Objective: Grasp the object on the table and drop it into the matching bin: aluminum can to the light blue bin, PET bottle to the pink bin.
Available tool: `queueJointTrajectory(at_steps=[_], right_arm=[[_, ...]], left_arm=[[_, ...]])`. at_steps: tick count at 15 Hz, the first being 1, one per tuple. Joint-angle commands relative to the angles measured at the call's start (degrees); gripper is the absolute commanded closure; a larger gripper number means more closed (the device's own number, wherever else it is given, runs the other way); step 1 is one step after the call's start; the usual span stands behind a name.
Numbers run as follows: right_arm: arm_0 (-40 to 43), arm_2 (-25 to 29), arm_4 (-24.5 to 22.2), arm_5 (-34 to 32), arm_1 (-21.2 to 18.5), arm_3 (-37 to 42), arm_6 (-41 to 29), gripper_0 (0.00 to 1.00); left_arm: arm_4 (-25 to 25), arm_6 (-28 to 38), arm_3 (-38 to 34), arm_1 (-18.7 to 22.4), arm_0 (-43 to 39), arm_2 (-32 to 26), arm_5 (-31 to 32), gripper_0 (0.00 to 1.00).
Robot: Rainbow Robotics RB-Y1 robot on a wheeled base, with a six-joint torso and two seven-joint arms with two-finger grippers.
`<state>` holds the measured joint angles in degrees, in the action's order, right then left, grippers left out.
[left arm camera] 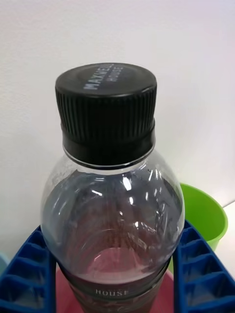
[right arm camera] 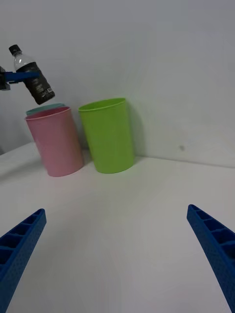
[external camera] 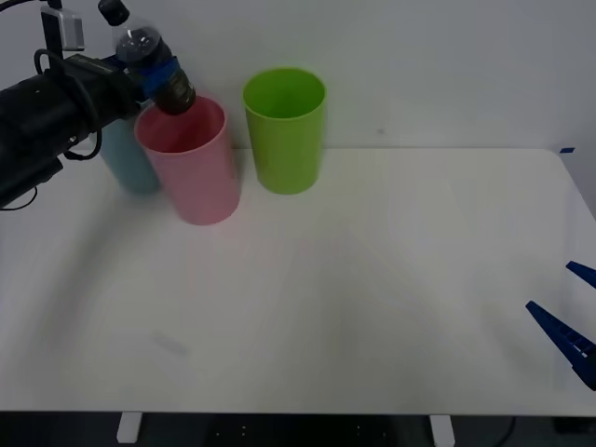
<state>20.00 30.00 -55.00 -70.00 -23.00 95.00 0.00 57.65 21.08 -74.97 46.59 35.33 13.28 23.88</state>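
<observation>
Drop step: left claw (external camera: 160,78) gripped the tilted bottle (external camera: 149,58) over the pink bin (external camera: 191,158); release under way; right claw (right arm camera: 117,254) open, idle.

Setting: a robot test or laboratory bench. Indicators: a plain white table (external camera: 372,279) set against a bare white wall (external camera: 447,65), carrying three plain coloured plastic bins (external camera: 285,130) in a row, well ahead of the right gripper (right arm camera: 117,254); no domestic furnishings.

Pink bin (external camera: 197,168), light blue bin (external camera: 130,168), green bin (external camera: 286,130), white table (external camera: 372,279); black-capped bottle (external camera: 149,60) (empty, dark label).
</observation>
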Motion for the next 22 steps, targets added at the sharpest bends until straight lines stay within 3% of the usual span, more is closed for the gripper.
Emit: queueJointTrajectory(at_steps=[1, 6, 11, 22], right_arm=[[0.0, 0.0, 0.0, 0.0, 0.0, 0.0, 0.0, 0.0], [0.0, 0.0, 0.0, 0.0, 0.0, 0.0, 0.0, 0.0], [0.0, 0.0, 0.0, 0.0, 0.0, 0.0, 0.0, 0.0], [0.0, 0.0, 0.0, 0.0, 0.0, 0.0, 0.0, 0.0]], left_arm=[[0.0, 0.11, 0.0, -0.01, 0.0, -0.01, -0.06, 0.0], [-1.05, 0.28, 0.0, -0.01, -0.18, -0.01, -0.06, 0.0], [-5.97, -1.3, -0.26, 0.61, -2.11, -0.71, 0.29, 0.0], [-8.17, -4.47, -8.26, 0.52, -16.17, -13.89, 8.82, 0.0]])
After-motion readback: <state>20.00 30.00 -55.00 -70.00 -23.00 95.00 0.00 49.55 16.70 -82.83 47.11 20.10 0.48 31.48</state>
